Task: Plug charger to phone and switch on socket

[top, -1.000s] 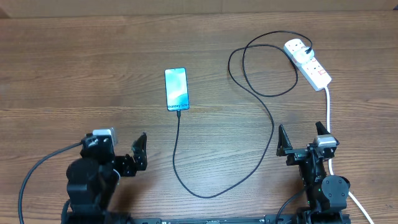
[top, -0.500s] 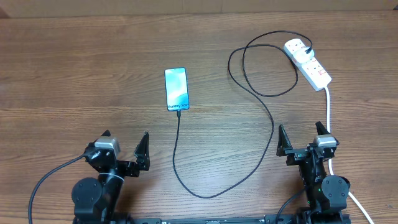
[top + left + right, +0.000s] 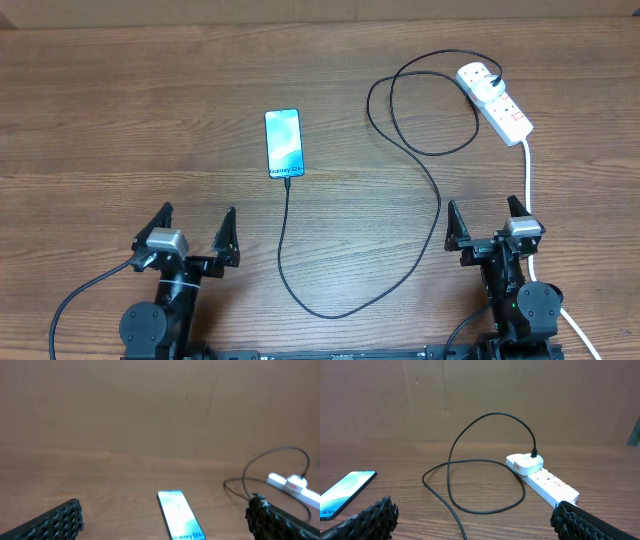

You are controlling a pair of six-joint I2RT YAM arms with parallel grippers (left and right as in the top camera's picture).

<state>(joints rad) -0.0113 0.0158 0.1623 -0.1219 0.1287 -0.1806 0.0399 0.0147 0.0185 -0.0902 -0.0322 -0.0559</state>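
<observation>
The left tool [image 3: 198, 214] sits at the lower left of the overhead frame, fingers spread wide and holding nothing. A second ago it was skewed, turned toward the right of the frame. It has since swung round and now points straight up the frame, matching the right tool [image 3: 482, 208] at the lower right. The right tool is equally wide and empty and has not moved at all.

Nothing else on the table [image 3: 120, 120] has moved. The phone [image 3: 283, 143] lies above centre, well apart from both tools, with its screen lit. The charger [image 3: 440, 205] meets the phone's lower edge, runs down the frame, loops back up and coils toward the upper right. There its plug sits in the end of the socket [image 3: 503, 106]. From the right wrist view the plug looks fully seated. The red switches are too small to tell whether they are on or off.

I judge that the left arm squaring up beside the idle right arm is a retreat to rest. With the cable joined at both ends, the work looks done or very nearly so. The switch is the one step the pictures cannot confirm.
</observation>
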